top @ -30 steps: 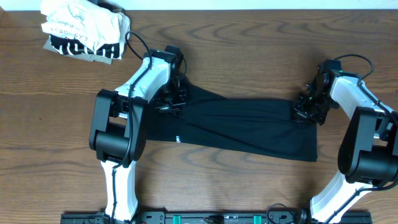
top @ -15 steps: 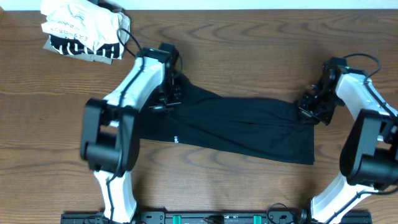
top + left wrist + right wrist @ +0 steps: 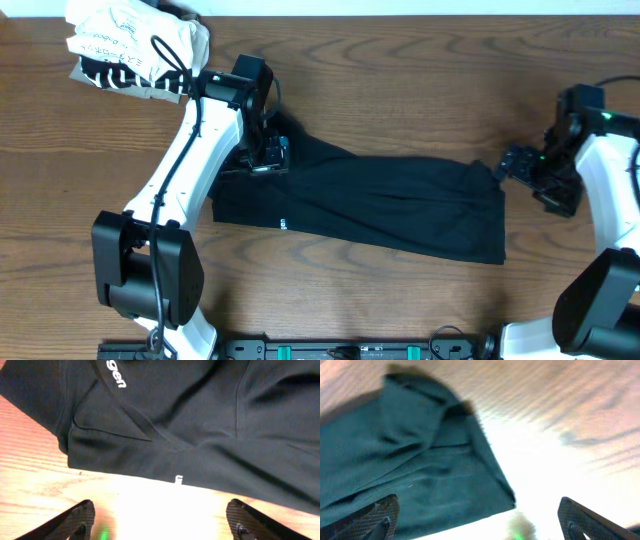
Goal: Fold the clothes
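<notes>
The clothes are one black shirt (image 3: 380, 205), lying flat on the table as a long band across the middle, with a tiny white mark (image 3: 284, 223) near its left end. My left gripper (image 3: 265, 152) hovers over the shirt's upper left corner, open and holding nothing. In the left wrist view the shirt (image 3: 200, 425) fills the top and bare wood lies between the spread fingers (image 3: 82, 516). My right gripper (image 3: 515, 165) is open just off the shirt's right edge. The right wrist view shows the shirt's corner (image 3: 395, 450) below the open gripper (image 3: 480, 520).
A white folded bundle with black lettering (image 3: 135, 50) sits at the back left corner, close to the left arm's wrist. Bare wooden table (image 3: 400, 90) surrounds the shirt. A black rail (image 3: 340, 350) runs along the front edge.
Both grippers have opened and let go of the shirt's ends. The left gripper drew back slightly up and left; the right one moved right, off the shirt's edge.
</notes>
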Controlling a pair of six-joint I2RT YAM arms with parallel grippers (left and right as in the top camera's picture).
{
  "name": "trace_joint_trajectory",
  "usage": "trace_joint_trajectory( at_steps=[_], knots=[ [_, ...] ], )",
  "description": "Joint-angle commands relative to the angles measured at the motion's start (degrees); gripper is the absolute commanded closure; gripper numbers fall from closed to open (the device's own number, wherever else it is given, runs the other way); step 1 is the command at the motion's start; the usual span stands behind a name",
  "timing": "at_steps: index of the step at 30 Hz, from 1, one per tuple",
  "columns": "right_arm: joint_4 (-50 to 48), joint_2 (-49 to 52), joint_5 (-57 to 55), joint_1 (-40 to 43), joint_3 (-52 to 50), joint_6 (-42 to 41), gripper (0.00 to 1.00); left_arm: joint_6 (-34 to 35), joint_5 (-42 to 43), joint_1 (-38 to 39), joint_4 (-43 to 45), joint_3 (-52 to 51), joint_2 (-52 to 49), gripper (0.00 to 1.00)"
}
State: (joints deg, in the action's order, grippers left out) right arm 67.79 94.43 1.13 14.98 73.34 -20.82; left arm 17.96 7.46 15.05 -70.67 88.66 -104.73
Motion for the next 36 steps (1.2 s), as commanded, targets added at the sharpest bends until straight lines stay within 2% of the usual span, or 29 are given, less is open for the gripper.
trace_joint_trajectory(
  at_steps=[1,5,7,10,17,24,36],
  knots=[
    [-0.94,-0.09,-0.39,3.21,-1.40,1.29,0.01,-0.37,-0.63,-0.22,-0.76,0.15,0.24,0.12],
    [-6.84,-0.02,8.07,6.78,-5.49,10.05,0.02,-0.37,-0.63,-0.24,-1.05,0.15,0.24,0.11],
    [-9.40,-0.02,9.92,7.93,-7.37,12.61,0.06,-0.35,-0.63,-0.24,-1.05,0.15,0.24,0.11],
    [-11.45,-0.02,11.69,9.18,-9.60,12.81,0.01,-0.37,-0.63,-0.24,-1.07,0.15,0.24,0.11],
    [-16.65,-0.02,22.95,11.45,-16.79,20.55,0.01,-0.37,-0.63,-0.24,-1.09,0.15,0.24,0.11],
    [-21.99,-0.02,25.44,13.57,-23.50,21.35,0.01,-0.35,-0.63,-0.24,-1.07,0.15,0.24,0.11],
    [-27.76,0.09,29.53,13.44,-29.22,21.77,0.01,-0.35,-0.63,-0.24,-0.66,0.15,0.24,0.10]
  ],
)
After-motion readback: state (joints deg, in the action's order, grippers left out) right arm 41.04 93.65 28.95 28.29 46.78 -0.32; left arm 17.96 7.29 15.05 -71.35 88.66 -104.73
